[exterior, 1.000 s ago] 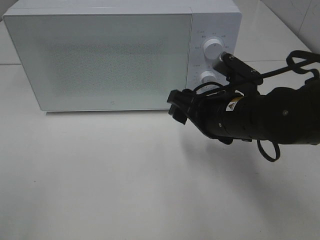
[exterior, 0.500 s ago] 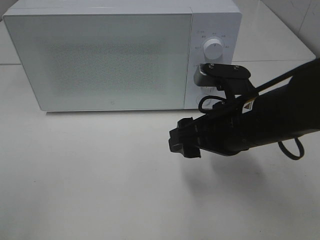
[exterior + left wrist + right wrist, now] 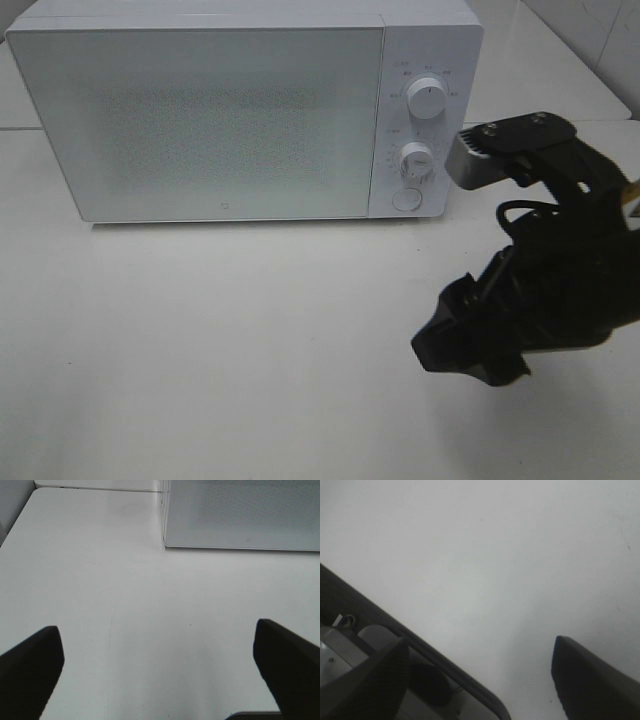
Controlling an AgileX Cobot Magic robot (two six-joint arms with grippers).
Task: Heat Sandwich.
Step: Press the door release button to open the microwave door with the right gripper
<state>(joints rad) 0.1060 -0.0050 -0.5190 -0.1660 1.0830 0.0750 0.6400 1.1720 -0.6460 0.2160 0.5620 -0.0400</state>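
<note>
While the microwave (image 3: 200, 120) stands shut, right hand (image 3: 455, 345) hovers.

A mock kitchen in a lab or test room: a white microwave (image 3: 200, 120) with dials (image 3: 427, 100) at eleven o'clock on a plain white surface (image 3: 200, 350), pale tiles (image 3: 600, 30) at two o'clock, a black robot arm (image 3: 570, 290) at four.

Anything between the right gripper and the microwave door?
Nothing. In the high view, only bare white table lies between the open right gripper and the closed microwave door.
</note>
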